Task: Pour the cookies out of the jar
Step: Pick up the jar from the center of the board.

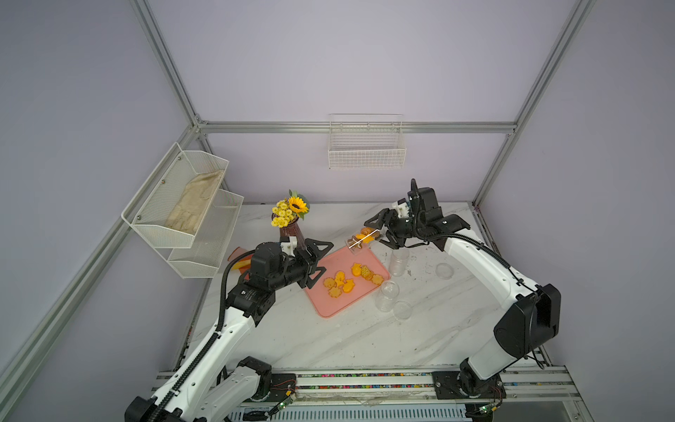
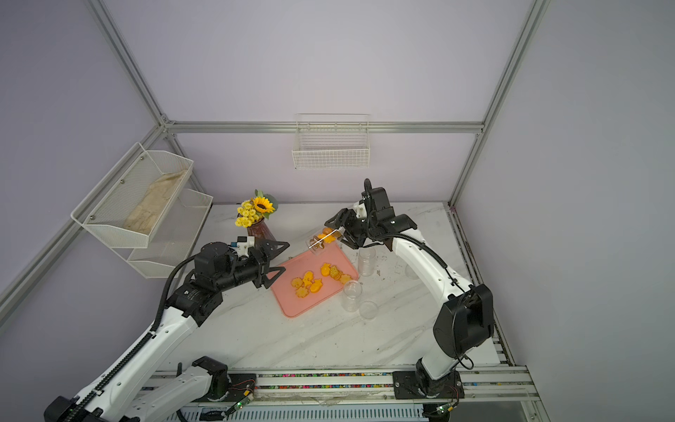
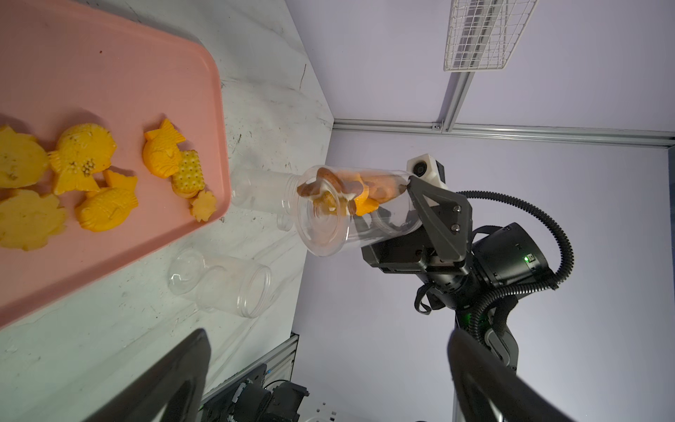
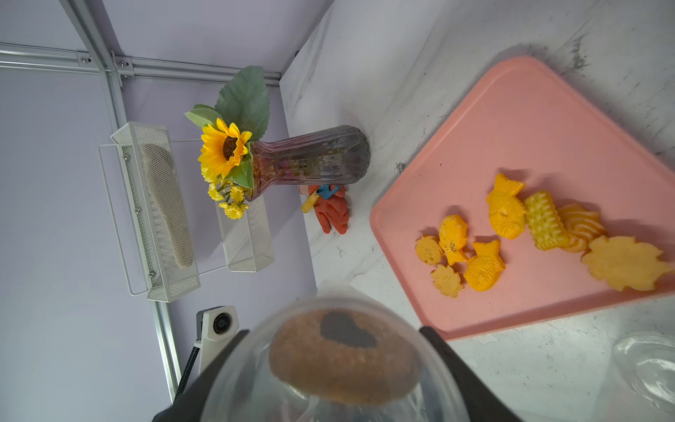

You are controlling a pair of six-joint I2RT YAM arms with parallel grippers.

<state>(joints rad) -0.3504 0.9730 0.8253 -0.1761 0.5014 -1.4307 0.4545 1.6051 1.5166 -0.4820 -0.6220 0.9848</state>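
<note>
lilac walls (image 1: 347,54) and aluminium framing (image 1: 358,128) enclose a white marble tabletop (image 1: 347,339).

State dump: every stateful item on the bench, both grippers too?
pink tray, flat on table, loose cookies on it
held jar, tipped, mouth toward pink tray, lidless, cookies inside
right gripper, shut on held jar
left gripper, open, empty
far spare jar, upright, lidless, empty
near spare jar, upright, lidless, empty
lids, off, on table
vase, upright, holding flowers
</note>
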